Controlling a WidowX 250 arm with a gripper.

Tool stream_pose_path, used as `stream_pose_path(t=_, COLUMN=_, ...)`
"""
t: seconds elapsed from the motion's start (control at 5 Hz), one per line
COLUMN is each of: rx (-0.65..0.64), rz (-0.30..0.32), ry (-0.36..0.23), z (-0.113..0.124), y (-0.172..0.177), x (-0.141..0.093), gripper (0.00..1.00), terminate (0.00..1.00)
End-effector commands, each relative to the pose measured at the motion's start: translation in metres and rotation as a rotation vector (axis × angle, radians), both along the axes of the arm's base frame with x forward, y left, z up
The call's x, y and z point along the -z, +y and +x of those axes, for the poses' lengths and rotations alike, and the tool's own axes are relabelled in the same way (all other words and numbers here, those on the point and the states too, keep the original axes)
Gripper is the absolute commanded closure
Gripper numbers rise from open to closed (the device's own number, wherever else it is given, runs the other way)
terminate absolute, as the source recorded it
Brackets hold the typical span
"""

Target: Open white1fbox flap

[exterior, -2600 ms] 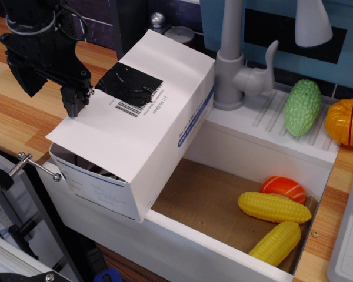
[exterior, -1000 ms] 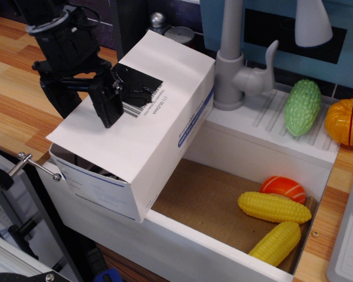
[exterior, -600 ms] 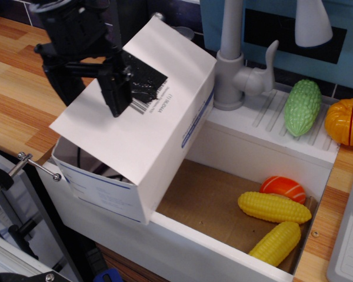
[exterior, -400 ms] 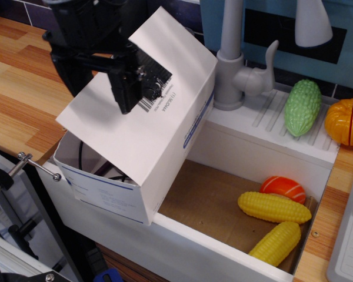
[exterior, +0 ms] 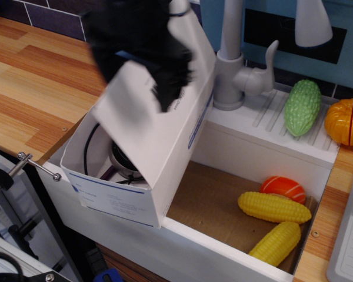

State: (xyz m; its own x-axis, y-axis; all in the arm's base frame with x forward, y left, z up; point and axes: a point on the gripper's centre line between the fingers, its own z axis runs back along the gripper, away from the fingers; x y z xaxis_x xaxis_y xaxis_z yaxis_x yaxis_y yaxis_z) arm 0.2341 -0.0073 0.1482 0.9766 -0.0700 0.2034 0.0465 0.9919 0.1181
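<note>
The white1fbox point(exterior: 115, 201) is a large white carton with blue print, resting on the left rim of the sink. Its flap point(exterior: 142, 132) is lifted steeply toward the faucet, so the box is open on top. Inside I see black cables and a round dark object point(exterior: 122, 161). My black gripper point(exterior: 159, 88) is a motion-blurred mass over the upper part of the flap, covering the tape patch and barcode. Its fingers are too blurred to tell apart, but they are open, not shut on the flap.
A grey faucet point(exterior: 232, 64) stands right behind the raised flap. The sink point(exterior: 212, 197) holds two yellow corn cobs point(exterior: 275, 207) and an orange toy point(exterior: 282, 188). A green gourd point(exterior: 302, 107) and a pumpkin point(exterior: 346, 121) lie on the drainer. The wooden counter point(exterior: 35, 88) lies to the left.
The gripper came onto the flap from the left and swung up and right with it. The flap rose from nearly flat to steep, baring the box's inside, and the box shifted slightly right.
</note>
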Motion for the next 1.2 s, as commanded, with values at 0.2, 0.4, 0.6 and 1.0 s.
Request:
stream_pose_path(t=0.2, rx=-0.062, rz=-0.071, ry=-0.098, z=0.053, y=-0.078, x=-0.013, gripper=0.00, terminate=0.00)
stream_pose_path(t=0.4, rx=-0.186, rz=-0.168, ry=-0.129, z=0.063, y=-0.088, x=-0.004, gripper=0.00, terminate=0.00)
stream_pose_path(t=0.6, rx=-0.274, rz=-0.235, ry=-0.153, z=0.073, y=-0.096, x=0.010, gripper=0.00, terminate=0.00)
stream_pose_path(t=1.0, rx=-0.350, rz=-0.225, ry=-0.284, z=0.088, y=-0.106, x=0.051, gripper=0.00, terminate=0.00)
